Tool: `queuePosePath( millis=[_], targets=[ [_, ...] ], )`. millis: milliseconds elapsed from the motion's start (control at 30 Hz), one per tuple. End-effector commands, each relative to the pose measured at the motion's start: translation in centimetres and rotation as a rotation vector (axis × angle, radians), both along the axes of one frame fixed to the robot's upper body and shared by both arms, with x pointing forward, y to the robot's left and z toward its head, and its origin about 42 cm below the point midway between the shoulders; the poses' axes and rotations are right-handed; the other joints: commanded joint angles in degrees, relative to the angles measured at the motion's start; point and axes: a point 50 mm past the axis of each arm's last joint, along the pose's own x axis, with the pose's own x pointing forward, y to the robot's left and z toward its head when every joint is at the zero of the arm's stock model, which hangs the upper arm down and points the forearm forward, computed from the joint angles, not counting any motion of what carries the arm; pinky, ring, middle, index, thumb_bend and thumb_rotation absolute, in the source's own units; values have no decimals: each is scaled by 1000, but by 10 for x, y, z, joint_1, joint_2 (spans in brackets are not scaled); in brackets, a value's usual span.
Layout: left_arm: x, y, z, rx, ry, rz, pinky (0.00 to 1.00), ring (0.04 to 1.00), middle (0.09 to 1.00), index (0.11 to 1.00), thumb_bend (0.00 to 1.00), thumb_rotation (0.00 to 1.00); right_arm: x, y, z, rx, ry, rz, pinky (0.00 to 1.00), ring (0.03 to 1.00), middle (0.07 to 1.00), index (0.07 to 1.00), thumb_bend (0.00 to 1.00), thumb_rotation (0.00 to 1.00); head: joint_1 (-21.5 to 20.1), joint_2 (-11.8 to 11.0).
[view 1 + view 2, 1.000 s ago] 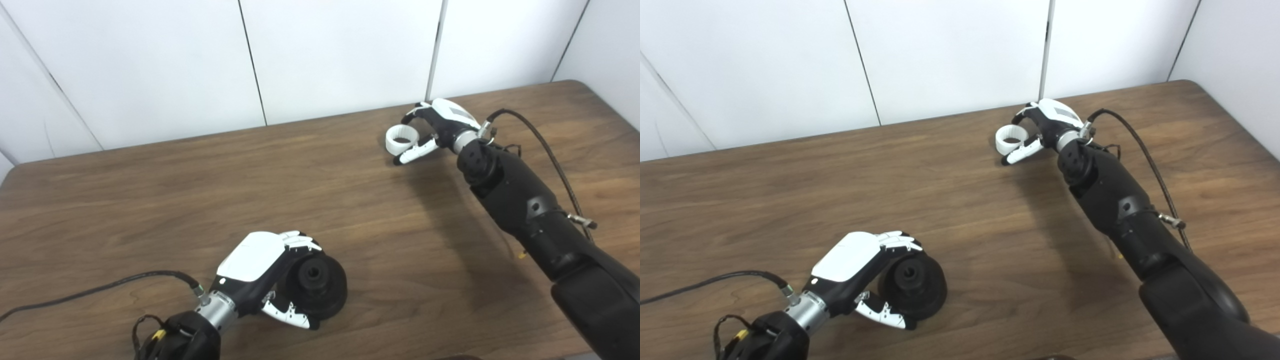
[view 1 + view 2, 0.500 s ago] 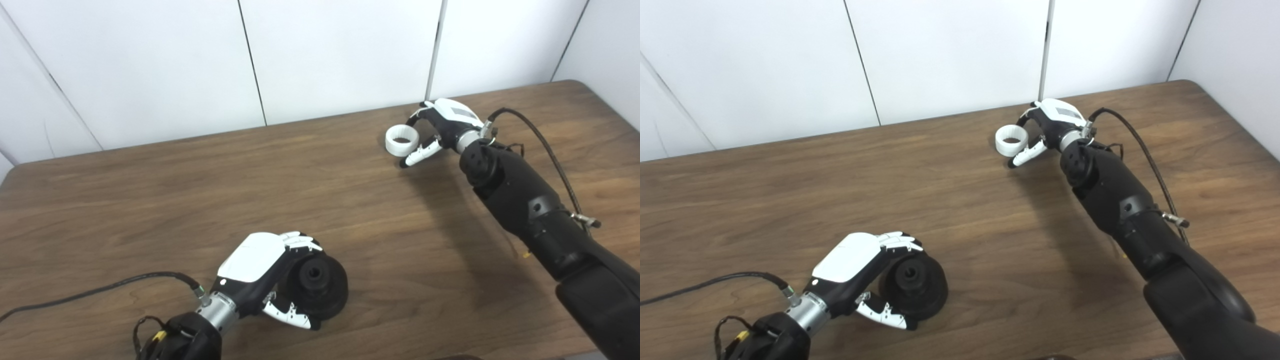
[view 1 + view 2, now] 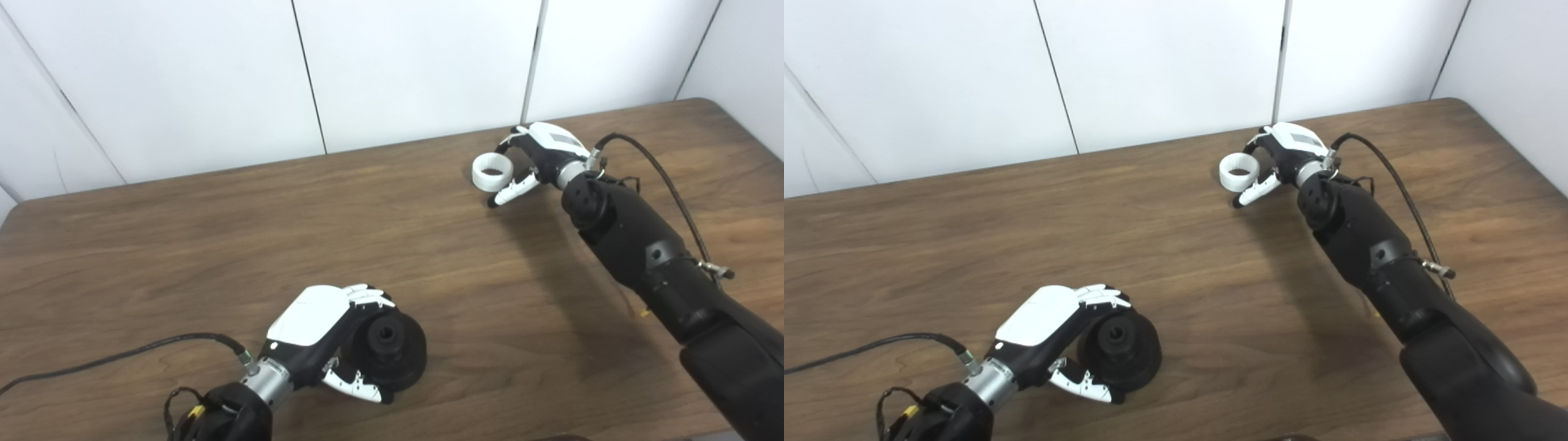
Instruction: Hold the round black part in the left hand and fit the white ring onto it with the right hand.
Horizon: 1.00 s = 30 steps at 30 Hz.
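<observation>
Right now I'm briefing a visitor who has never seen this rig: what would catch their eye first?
Probably the left hand near the front of the wooden table, wrapped around the round black part. Next, the small white ring near the far edge, with the right hand right beside it, fingers curled close; whether it grips the ring is unclear.

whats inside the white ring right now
Nothing fills the white ring: only brown table shows through its opening. The right hand curls at its right side, fingers outside the rim. Whether they touch its far wall is hidden.
</observation>
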Motion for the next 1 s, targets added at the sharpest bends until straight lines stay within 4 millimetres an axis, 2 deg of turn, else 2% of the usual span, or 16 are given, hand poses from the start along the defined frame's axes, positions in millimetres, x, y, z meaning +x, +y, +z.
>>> queuePosePath(
  millis=[0,333,600,967],
  targets=[
    [2,-1,10,-4,-41,-6,844,900,861,714,849,276,17,7,43,-1,-111,34,1000,1000,975,790,877,329,-1,0],
    [1,-2,10,-5,-33,-5,853,904,861,716,846,277,21,13,42,11,-138,27,1000,1000,960,787,874,333,3,-1],
    [1,-3,7,-18,-40,2,846,896,851,705,856,273,22,15,42,24,-146,31,1000,1000,950,740,855,343,5,-1],
    [0,-3,8,-18,-40,4,836,895,852,706,858,279,21,15,39,46,-185,42,1000,991,920,686,815,308,7,0]
  ],
)
